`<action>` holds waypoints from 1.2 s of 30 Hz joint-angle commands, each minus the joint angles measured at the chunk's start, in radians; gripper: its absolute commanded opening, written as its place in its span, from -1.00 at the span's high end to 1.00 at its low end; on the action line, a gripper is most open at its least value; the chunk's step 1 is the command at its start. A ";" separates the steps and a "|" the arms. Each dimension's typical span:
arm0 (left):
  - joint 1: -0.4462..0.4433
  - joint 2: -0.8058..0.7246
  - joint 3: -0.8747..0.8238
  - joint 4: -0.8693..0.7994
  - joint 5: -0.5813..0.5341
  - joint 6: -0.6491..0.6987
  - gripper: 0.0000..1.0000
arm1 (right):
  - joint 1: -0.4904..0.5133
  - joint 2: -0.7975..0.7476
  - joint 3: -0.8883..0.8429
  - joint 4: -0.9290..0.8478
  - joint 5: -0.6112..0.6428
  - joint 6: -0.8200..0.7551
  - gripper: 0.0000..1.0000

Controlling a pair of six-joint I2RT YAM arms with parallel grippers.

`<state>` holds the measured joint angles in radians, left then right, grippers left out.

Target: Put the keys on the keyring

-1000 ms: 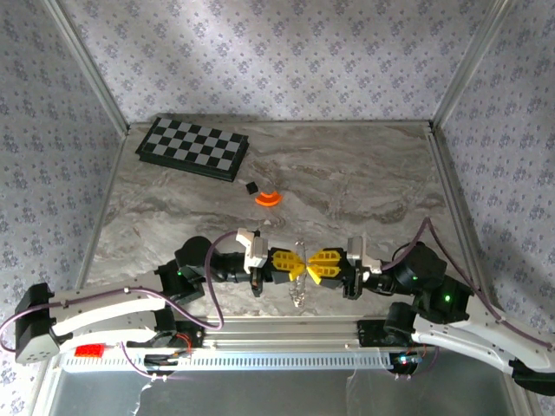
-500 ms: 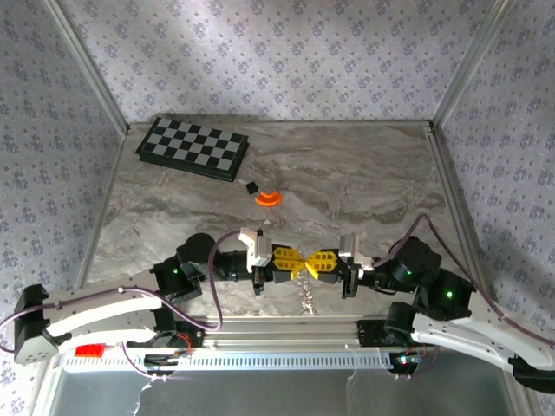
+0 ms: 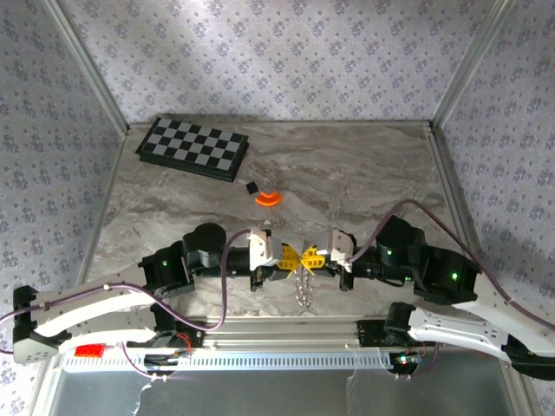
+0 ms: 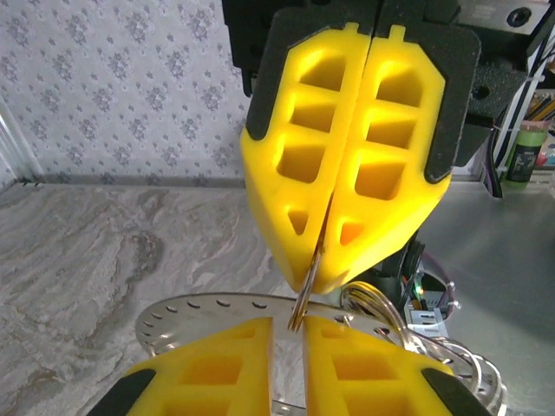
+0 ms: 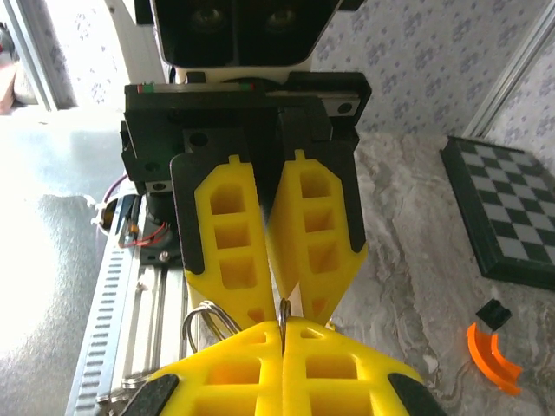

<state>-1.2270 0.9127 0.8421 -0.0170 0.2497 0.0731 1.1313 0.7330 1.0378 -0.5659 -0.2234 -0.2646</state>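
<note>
Since your right fingers (image 5: 334, 368) clamp the keyring (image 3: 303, 284) and your left fingers (image 4: 217, 373) sit slightly apart astride its edge, keep it steady; close left squarely first.

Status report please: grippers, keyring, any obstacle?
Right gripper shut on keyring. Left gripper slightly open, astride same ring. Orange disc and black cube far behind, not blocking.
</note>
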 commanded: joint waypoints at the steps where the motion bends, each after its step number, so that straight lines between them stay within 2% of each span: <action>1: -0.008 -0.002 0.046 -0.038 0.015 0.032 0.68 | 0.015 0.031 0.065 -0.078 -0.003 -0.046 1.00; 8: -0.008 -0.020 0.048 -0.052 0.028 0.035 0.70 | 0.047 0.075 0.115 -0.147 0.032 -0.068 1.00; 14: -0.007 -0.017 0.054 -0.056 0.032 0.040 1.00 | 0.067 0.107 0.145 -0.185 0.056 -0.080 1.00; 20: -0.007 -0.038 0.038 -0.024 0.037 0.027 1.00 | 0.090 0.082 0.136 -0.154 0.057 -0.063 1.00; 21: -0.006 -0.050 0.025 0.000 0.044 0.019 1.00 | 0.095 0.063 0.120 -0.129 0.051 -0.050 0.94; 25: -0.006 -0.089 -0.026 0.115 0.092 -0.016 1.00 | 0.099 -0.058 0.008 0.054 0.079 0.024 0.36; 27: -0.008 -0.097 -0.046 0.176 0.123 -0.030 1.00 | 0.099 -0.124 -0.063 0.152 0.082 0.059 0.17; 31: -0.007 -0.092 -0.083 0.327 0.175 -0.075 1.00 | 0.097 -0.205 -0.163 0.297 0.079 0.125 0.12; 36: -0.006 -0.060 -0.089 0.400 0.195 -0.089 1.00 | 0.097 -0.212 -0.200 0.382 0.039 0.165 0.23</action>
<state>-1.2316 0.8486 0.7483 0.2352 0.4004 0.0128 1.2247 0.5220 0.8513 -0.2974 -0.1608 -0.1539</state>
